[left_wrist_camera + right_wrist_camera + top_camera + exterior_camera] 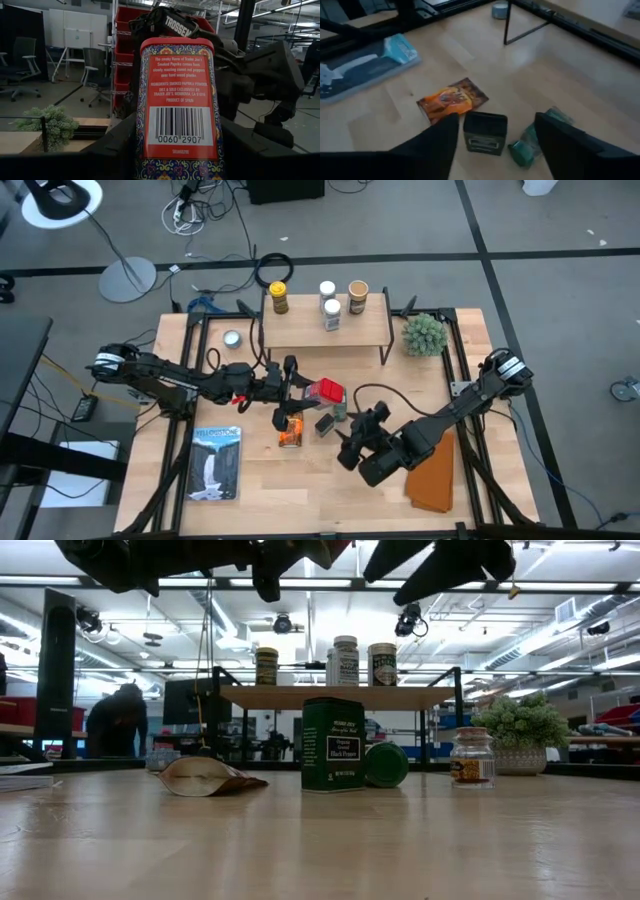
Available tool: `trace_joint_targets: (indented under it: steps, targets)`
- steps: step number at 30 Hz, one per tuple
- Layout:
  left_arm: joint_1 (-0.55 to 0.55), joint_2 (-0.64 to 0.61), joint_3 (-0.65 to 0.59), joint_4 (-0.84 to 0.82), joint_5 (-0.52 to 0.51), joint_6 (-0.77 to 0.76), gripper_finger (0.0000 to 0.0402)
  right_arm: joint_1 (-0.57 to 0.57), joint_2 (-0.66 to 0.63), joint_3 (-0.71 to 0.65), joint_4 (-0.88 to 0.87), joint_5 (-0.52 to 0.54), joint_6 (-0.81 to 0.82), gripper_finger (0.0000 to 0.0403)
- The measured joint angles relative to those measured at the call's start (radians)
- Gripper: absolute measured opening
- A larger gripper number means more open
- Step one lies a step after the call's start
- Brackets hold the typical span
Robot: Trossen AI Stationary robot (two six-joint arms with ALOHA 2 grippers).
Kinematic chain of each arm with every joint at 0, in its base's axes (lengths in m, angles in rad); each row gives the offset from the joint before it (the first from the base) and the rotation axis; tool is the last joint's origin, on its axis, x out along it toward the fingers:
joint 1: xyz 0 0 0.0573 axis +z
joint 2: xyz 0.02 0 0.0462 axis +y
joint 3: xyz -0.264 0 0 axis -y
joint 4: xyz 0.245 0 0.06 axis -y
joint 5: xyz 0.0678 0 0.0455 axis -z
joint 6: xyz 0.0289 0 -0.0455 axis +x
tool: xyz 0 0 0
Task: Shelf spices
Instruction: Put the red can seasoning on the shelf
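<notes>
Progress roughly halfway: four jars stand on the low light-wood shelf with thin black legs [325, 332] — a yellow-lidded jar [279, 297], two white-lidded jars [328, 290] [332, 314], a tan-lidded jar [358, 297]. A fifth spice, the red rectangular metal tin with patterned border and barcode label [177, 107], is pinched in the left gripper [300, 388], lifted off the table, short of the shelf front.

Left on the wooden tabletop [300, 490]: glossy orange crinkled packet lying flat [452, 99], dark green boxy tin with printed label [485, 131], green-lidded jar on its side [530, 142], and a small clear glass jar [472, 757] by the plant, lid colour unclear.

Right gripper [496, 131] hovers to the right of the dark green tin, fingers [437, 137] spread, not touching, as far as the views show. Judging by that, dark tin is next.

Not task items: spiky green plant [424, 333], flat round silver tin [232, 338], glossy booklet [215, 463], tan leathery pad [435, 475].
</notes>
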Motion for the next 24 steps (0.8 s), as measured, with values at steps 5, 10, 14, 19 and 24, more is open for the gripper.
trace_joint_targets:
  steps: [5,10,14,19,24]
  targets:
    - [0.0,0.0,0.0,0.0,0.0,0.0,0.0208,0.012,0.0,0.0,0.074,0.059,-0.086,0.034]
    - [0.0,0.0,0.0,0.005,0.005,-0.005,0.0208,0.048,0.0,-0.029,0.092,0.234,-0.102,0.0394]
    - [0.0,0.0,0.0,0.025,0.044,-0.03,0.0208,0.076,0.001,-0.056,0.097,0.41,0.057,0.0375]
    - [0.0,0.0,0.001,0.026,0.05,-0.031,0.0209,0.083,0.001,-0.062,0.121,0.421,0.112,0.0363]
    - [0.0,0.0,0.001,0.04,0.05,-0.031,0.0209,0.056,0.001,-0.062,0.238,0.397,-0.005,0.0361]
